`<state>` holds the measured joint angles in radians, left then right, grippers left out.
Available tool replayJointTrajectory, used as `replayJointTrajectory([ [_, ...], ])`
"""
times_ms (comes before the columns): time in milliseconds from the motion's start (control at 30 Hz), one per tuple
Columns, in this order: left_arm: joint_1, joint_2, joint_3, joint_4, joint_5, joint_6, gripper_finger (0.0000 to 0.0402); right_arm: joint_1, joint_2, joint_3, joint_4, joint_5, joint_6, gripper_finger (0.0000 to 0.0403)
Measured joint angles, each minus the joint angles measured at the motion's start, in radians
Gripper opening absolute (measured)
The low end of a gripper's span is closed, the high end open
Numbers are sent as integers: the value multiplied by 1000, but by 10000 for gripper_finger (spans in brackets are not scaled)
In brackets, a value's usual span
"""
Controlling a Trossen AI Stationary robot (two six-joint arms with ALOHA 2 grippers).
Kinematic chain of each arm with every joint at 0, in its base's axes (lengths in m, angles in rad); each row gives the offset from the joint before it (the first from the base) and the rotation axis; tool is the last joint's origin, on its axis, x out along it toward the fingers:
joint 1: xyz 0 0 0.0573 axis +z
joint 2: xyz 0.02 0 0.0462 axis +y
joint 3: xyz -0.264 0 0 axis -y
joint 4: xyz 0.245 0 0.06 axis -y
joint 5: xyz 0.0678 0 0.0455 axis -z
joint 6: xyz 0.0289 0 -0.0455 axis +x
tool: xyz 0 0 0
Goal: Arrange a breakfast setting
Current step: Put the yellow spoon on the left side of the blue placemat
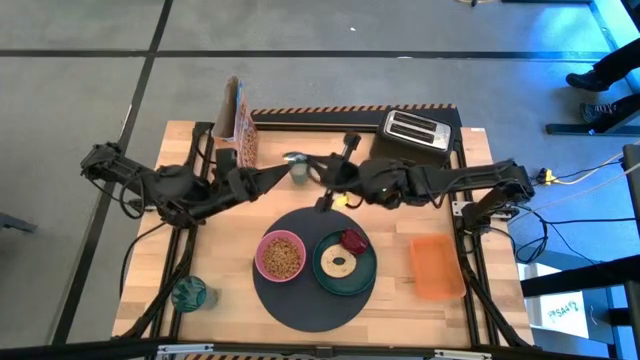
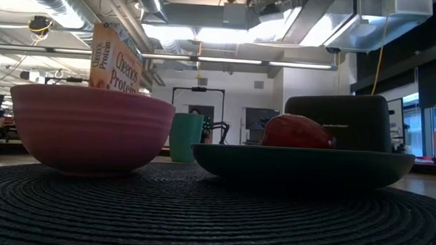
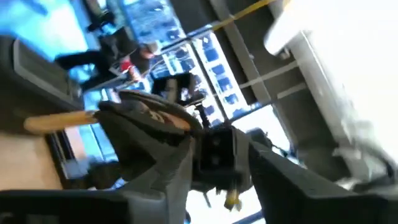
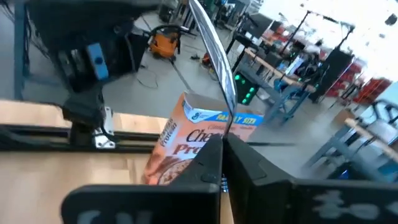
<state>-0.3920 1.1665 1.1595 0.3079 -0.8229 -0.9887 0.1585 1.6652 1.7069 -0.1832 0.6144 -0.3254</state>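
The dark-grey mat (image 1: 300, 305) lies at the table's near middle. On it stand the pink bowl (image 1: 281, 256), filled with cereal, and the dark-green plate (image 1: 368, 272) with the bagel (image 1: 338, 265) and the dark-red fruit (image 1: 353, 240). The pale-green cup (image 1: 298, 172) stands on the table beyond the mat. My right gripper (image 1: 328, 172) is just right of the cup, shut on the spoon (image 4: 214, 56). My left gripper (image 1: 280, 176) is just left of the cup, fingers apart in its wrist view, holding nothing that I can see. My right gripper pinches the spoon's metal head between its two shut fingers. The spoon sticks out beyond the fingertips toward the table's left, and its far end (image 1: 291, 157) is above the cup's far side. The spoon is lifted clear of the table.
A cereal box (image 1: 237, 125) stands at the far left and the black toaster (image 1: 416, 128) at the far right. The orange tray (image 1: 436, 266) lies right of the mat. A teal glass (image 1: 188, 294) stands at the near left corner.
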Motion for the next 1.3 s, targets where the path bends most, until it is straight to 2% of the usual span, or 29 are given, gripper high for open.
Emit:
replayJointTrajectory([
  [100, -5, -12, 0, 16, 38, 204, 177, -29, -45, -2, -6, -82, 120, 0],
  [233, -24, -22, 1, -10, 77, 480, 194, -104, -109, 1, 19, -318, 307, 0],
  [400, 7, 16, 1, -79, 117, 584, 191, -207, -121, 1, 29, -656, 539, 0],
  [500, 48, 48, 1, -80, 158, 680, 182, -242, -110, 0, 38, -787, 668, 0],
  [633, 99, 78, 1, -95, 186, 742, 160, -237, -93, -1, 56, -810, 706, 0],
  [833, 147, 85, 1, -97, 234, 747, 114, -224, -95, -1, 81, -812, 722, 0],
  [1000, 172, 86, 1, -99, 233, 749, 78, -225, -95, -1, 81, -825, 739, 0],
  [1167, 175, 86, 1, -98, 229, 761, 77, -225, -102, -1, 79, -817, 738, 0],
  [1300, 165, 82, 1, -112, 172, 796, 106, -222, -121, -1, 82, -817, 718, 0],
])
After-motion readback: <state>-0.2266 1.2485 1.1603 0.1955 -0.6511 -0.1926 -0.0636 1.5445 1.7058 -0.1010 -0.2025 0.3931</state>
